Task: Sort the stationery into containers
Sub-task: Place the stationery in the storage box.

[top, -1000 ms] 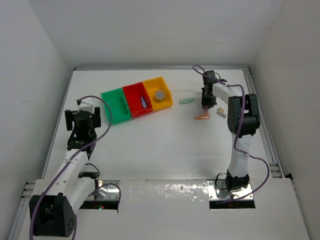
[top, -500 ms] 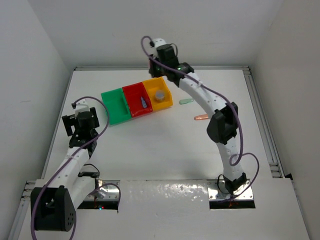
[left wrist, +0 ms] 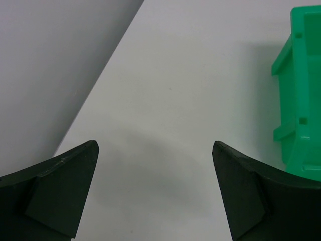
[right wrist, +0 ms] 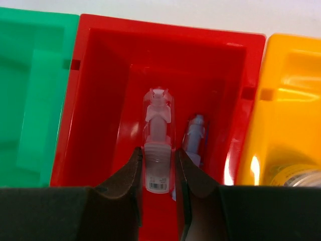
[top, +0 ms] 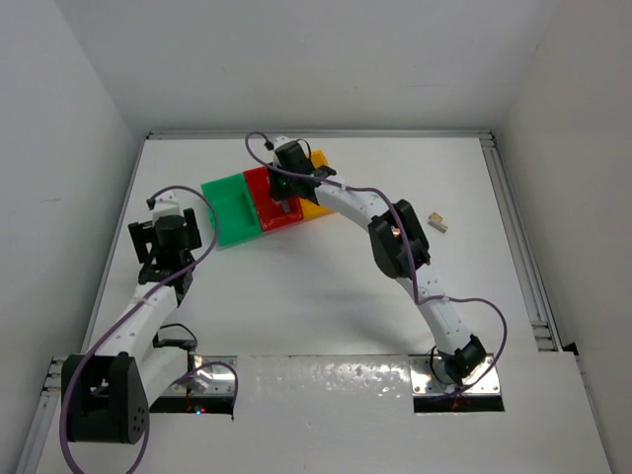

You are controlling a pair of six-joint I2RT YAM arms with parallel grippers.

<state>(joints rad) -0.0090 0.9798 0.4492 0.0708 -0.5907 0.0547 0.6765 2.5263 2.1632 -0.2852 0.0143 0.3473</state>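
The containers are three joined bins: green [top: 225,205], red [top: 263,184] and yellow-orange [top: 323,162]. My right gripper [top: 285,202] reaches over the red bin [right wrist: 100,75]. In the right wrist view this gripper [right wrist: 156,155] is shut on a pink oblong piece [right wrist: 158,133] in a clear wrapper, hanging over the bin's floor. A blue piece [right wrist: 195,135] lies in the same bin, just right of it. A pale green piece [right wrist: 40,110] lies on the table right of the yellow-orange bin, hidden under my right arm. A grey roll [right wrist: 296,175] shows in the yellow-orange bin [right wrist: 286,90]. My left gripper [left wrist: 155,150] is open over bare table, left of the green bin [left wrist: 301,100].
A tan block [top: 437,222] lies on the table at the right, apart from both arms. The right arm's elbow [top: 397,242] stretches across the table's middle and hides what is under it. The left gripper [top: 166,232] sits close to the left wall.
The right arm has swung from the right side of the table across to above the red bin, carrying the pink piece. The left arm has hardly moved.
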